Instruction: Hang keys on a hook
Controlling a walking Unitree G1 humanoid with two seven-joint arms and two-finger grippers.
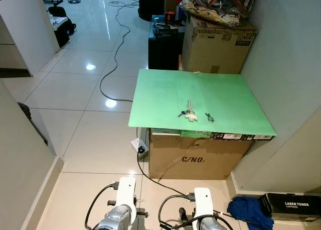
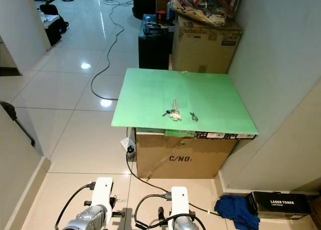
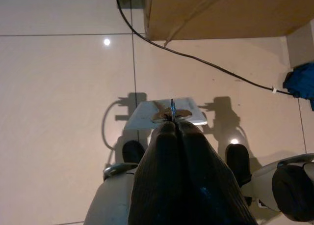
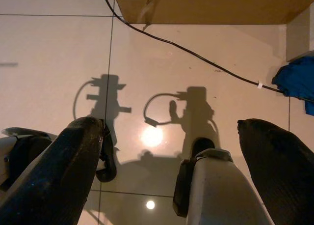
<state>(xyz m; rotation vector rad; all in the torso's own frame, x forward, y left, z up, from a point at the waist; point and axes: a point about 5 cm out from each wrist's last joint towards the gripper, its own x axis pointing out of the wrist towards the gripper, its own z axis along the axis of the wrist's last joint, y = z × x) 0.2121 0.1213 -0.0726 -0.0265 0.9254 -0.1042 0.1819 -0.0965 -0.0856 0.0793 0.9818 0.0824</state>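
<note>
Left tool (image 3: 171,129) together, right tool (image 4: 179,161) apart, low; keys (image 1: 190,114) on green board (image 1: 165,97) ahead.

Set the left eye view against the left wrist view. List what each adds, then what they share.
Left eye view: the green board on top of the cardboard box, with the keys lying on it. Left wrist view: the left gripper, fingers closed together, hanging above the floor. Shared: the cardboard box, the black cable running past it, the blue cloth and the tiled floor.
</note>
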